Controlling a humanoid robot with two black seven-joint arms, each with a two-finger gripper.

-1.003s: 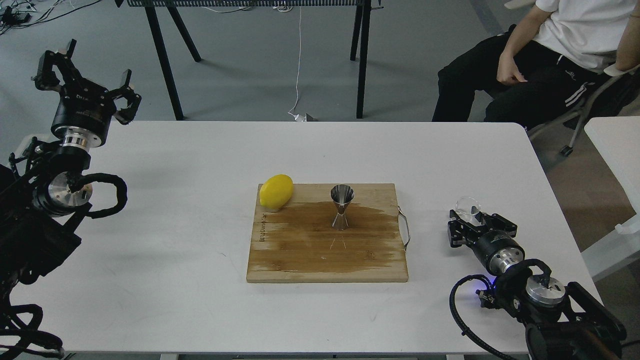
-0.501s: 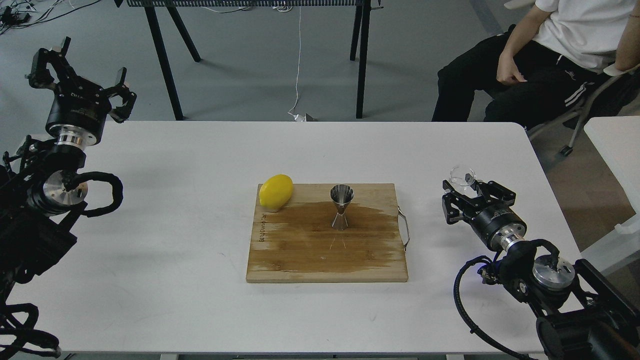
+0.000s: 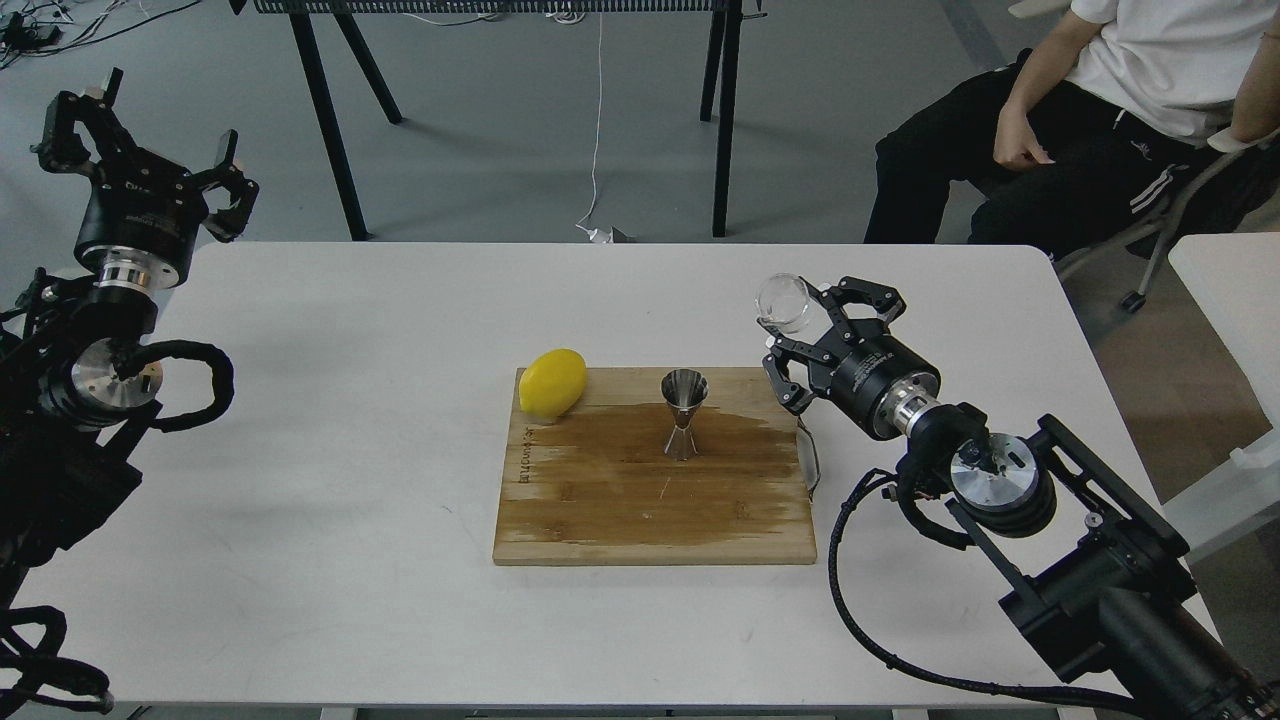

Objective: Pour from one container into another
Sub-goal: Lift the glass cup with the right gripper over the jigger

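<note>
Right now the right hand [image 3: 795, 340] is clamped on the glass cup [image 3: 783, 303], which it holds up in the air above the table [image 3: 350, 420], near the far right corner of the wooden board [image 3: 620, 510] and well apart from the jigger [image 3: 684, 412]. The cup looks tilted, its mouth turned toward the left; whether anything is in it I cannot tell, as the glass is clear and seen small. The jigger stands upright near the middle of the board, on a dark wet-looking patch, with a lemon [image 3: 553, 382] at the board's far left corner. The left hand [image 3: 140, 150] is raised beyond the table's left edge, its fingers spread apart and holding nothing.

By my judgement the carry toward the jigger is the step in hand, and the pour itself is not yet done. Several things could spoil it. The jigger's mouth is narrow and the cup about as wide, so a pour begun off-centre would send liquid onto the board. The jigger rests on a small foot with a thin waist, so a nudge from the cup or a finger could topple it. The cup being already tilted, liquid might spill early. Smooth glass may also slip in the grip as the wrist rolls.
</note>
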